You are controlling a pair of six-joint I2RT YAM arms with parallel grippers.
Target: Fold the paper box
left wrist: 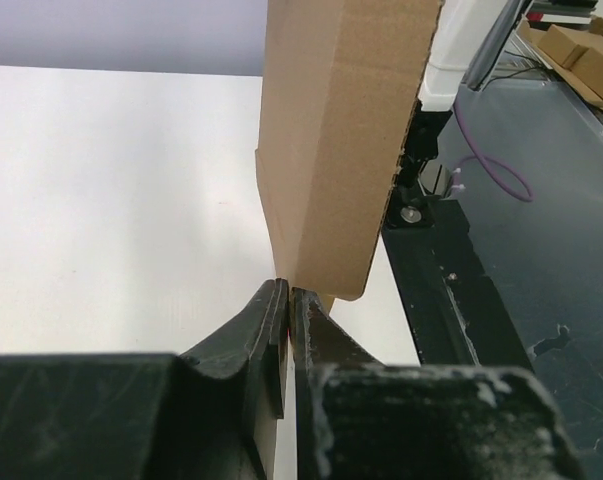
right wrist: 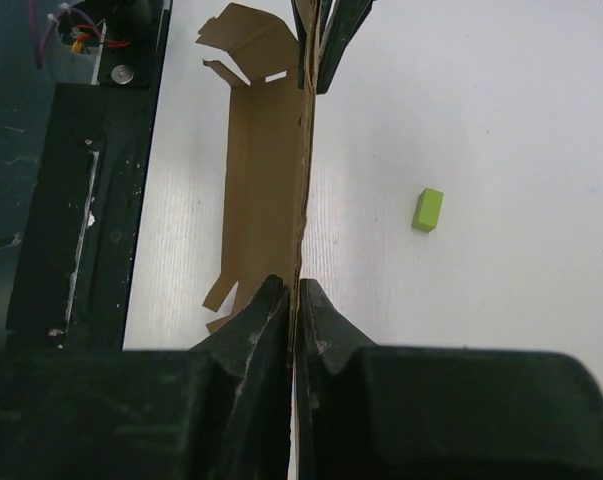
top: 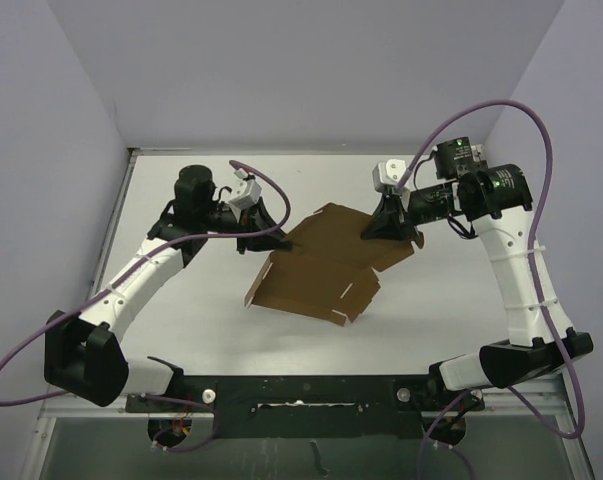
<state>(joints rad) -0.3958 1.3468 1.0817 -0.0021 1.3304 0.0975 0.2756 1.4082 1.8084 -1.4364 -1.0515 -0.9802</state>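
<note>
The paper box is a flat brown die-cut cardboard sheet with flaps and notched tabs, held tilted above the white table between both arms. My left gripper is shut on its left edge; in the left wrist view the cardboard rises from between the closed fingers. My right gripper is shut on its far right edge; in the right wrist view the sheet runs edge-on away from the fingers, with the left gripper's fingers pinching its far end.
A small yellow-green block lies on the table to the right of the sheet in the right wrist view. The black arm-mount rail runs along the near table edge. Lilac walls enclose the table at back and sides.
</note>
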